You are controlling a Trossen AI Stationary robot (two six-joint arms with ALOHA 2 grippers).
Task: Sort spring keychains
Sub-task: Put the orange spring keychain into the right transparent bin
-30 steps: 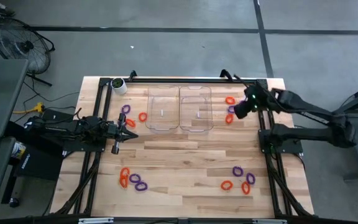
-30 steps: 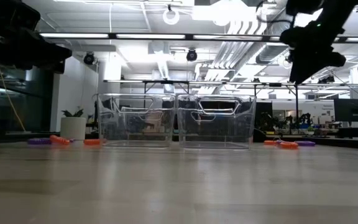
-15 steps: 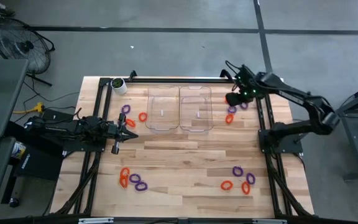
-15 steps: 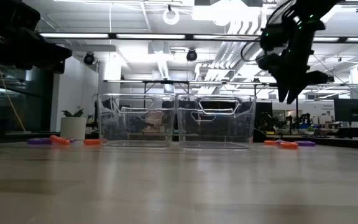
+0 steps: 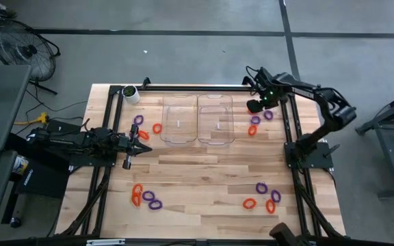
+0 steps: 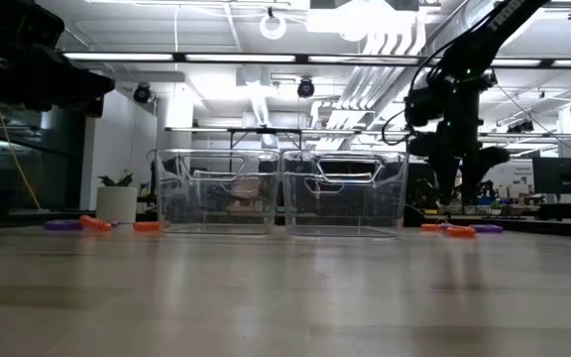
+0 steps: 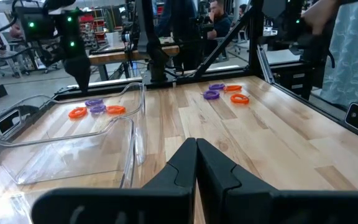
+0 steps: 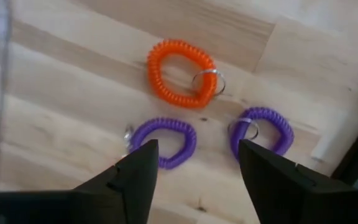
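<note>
Orange and purple spring keychains lie flat on the wooden table in several clusters: left of the trays, right of them, near left and near right. My right gripper hangs open, pointing down, just above the cluster beside the right tray. In the right wrist view its fingers stand over two purple keychains, one finger at each, with an orange one close by. My left gripper rests shut at the table's left side.
Two clear trays sit side by side at the table's far middle; the right one's wall is close to my right gripper. A green plant in a white pot stands at the far left corner. Bare wood lies in the table's middle.
My right arm has swung in from the table's right edge toward the far side and the right tray. Its gripper has tipped to point down and dropped from high above the table to just over the keychain cluster there.
</note>
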